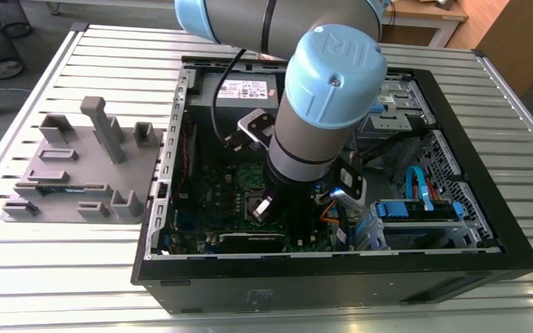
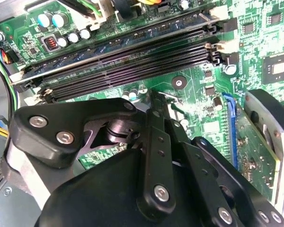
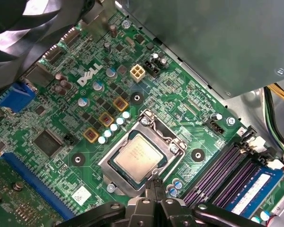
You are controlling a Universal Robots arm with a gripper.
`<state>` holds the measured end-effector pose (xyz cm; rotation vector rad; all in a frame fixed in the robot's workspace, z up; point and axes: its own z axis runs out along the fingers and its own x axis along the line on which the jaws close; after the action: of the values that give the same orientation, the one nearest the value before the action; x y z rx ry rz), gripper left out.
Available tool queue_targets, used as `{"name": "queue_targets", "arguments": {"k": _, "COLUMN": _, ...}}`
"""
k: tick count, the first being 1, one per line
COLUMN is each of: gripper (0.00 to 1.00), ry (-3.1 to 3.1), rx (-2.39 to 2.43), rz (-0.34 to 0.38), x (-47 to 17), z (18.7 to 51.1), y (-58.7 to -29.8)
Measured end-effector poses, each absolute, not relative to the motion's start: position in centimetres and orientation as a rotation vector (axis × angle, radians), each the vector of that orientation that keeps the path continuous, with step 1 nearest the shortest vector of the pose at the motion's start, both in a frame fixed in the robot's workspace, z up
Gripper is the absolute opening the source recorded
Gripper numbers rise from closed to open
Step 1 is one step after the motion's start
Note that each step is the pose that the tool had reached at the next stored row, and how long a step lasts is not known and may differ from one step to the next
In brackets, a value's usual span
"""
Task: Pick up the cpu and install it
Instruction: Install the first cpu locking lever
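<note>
Pincer (image 3: 154, 183) clenched on nothing, tips together just beside the socket edge; the cpu (image 3: 138, 157) lies flat in its socket on the motherboard (image 3: 61, 165), not in my grip. Risk, as I judge it: with the tips this near, a drop or sideways drift could scrape the chip's lid or nudge it askew on the contacts. Arm (image 1: 327, 104) enters the case (image 1: 294, 295) from twelve o'clock in the exterior view, wrist pitched steeply down, with the power supply (image 1: 243, 89) at twelve o'clock of the socket.
</note>
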<state>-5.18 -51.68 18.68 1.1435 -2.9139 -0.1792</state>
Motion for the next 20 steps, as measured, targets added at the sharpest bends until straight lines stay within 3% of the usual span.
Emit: {"name": "queue_targets", "arguments": {"k": 20, "gripper": 0.11, "ry": -2.914, "rx": 1.146, "rz": -0.182, "x": -4.60, "z": 18.64, "y": -51.68}}
